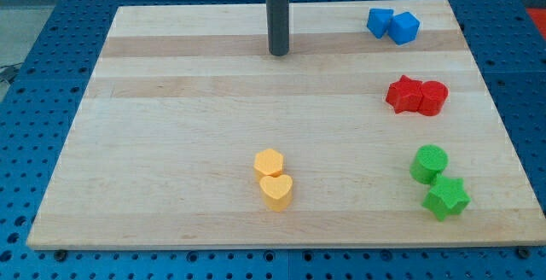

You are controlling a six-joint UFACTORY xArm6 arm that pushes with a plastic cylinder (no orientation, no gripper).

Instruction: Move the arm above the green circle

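Note:
The green circle (428, 162) lies on the wooden board (171, 143) at the view's lower right, touching a green star (447, 198) just below it. My rod comes down from the view's top centre, and my tip (279, 53) rests on the board near its top edge. The tip is far to the upper left of the green circle and touches no block.
Two blue blocks (392, 26) sit together at the top right. A red star-like block (405, 94) and a red cylinder (432, 98) touch at the right. A yellow hexagon (269, 162) and a yellow heart (275, 191) touch at the bottom centre.

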